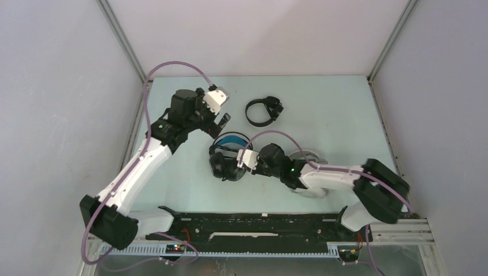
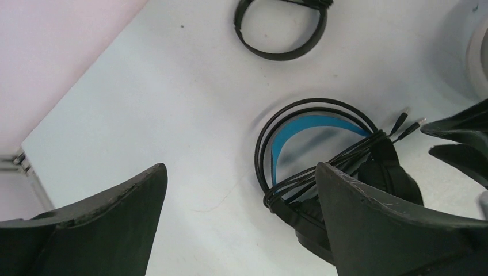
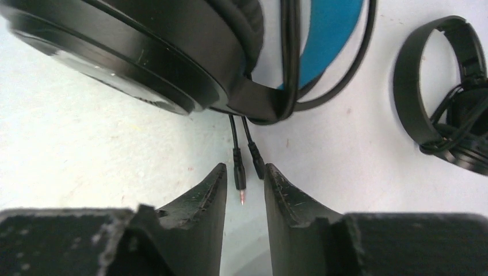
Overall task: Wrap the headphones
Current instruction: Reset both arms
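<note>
Centre of the top view, on the pale table point(image 1: 334, 109): one bulky black over-ear headset with blue-lined headband point(image 1: 229, 154), lying flat, its black cable looped round the band. Upper centre, well apart from it: one small thin black on-ear headset point(image 1: 262, 110), cable bunched at its ear cup. Third item, a white headset point(image 1: 313, 155), mostly hidden beneath the right arm, right of centre; count stands at three headsets, two black and one white. Two black jack plugs point(image 3: 240, 172) trail side by side from the bulky headset's cable. Right gripper point(image 3: 244, 172), low at the table beside that headset's ear cup: jaws narrowly parted, one plug lying in the gap, the other just at the right fingertip, neither visibly pinched. Left gripper point(image 2: 240, 172), upper left of the top view, hangs above the table with jaws spread wide, holding nothing; bulky headset shows past its right finger point(image 2: 391, 230).
</note>
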Robot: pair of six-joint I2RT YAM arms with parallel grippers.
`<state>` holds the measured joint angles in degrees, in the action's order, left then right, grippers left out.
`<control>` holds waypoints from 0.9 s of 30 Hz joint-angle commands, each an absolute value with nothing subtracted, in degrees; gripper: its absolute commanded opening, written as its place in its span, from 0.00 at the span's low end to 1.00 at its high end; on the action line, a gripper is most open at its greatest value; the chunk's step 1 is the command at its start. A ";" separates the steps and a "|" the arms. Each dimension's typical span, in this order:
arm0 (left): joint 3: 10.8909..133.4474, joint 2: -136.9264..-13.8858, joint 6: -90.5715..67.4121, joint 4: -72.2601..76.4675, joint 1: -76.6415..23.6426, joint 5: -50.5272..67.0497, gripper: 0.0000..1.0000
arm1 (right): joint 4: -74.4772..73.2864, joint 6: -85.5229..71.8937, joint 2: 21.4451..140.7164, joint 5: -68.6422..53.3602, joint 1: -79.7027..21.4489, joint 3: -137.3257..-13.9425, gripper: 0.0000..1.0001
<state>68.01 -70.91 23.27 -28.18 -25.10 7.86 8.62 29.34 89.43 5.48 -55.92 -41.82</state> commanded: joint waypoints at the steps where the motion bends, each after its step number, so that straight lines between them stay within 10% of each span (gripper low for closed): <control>1: 71.61 -63.79 15.25 -28.11 -25.01 2.02 1.00 | 1.47 22.26 77.47 -0.09 -54.18 -43.86 0.38; 7: 76.08 -58.52 2.97 -30.51 -25.05 -3.92 1.00 | -4.67 10.11 62.24 -2.64 -52.57 -45.18 0.68; 9: 78.33 -57.37 -2.08 -32.30 -25.05 -4.06 1.00 | -9.52 5.61 59.09 -0.72 -52.39 -48.46 0.97; 27: 62.00 -33.51 -21.12 -28.31 -25.05 0.20 1.00 | -34.59 -33.90 43.39 20.41 -52.55 -62.75 1.00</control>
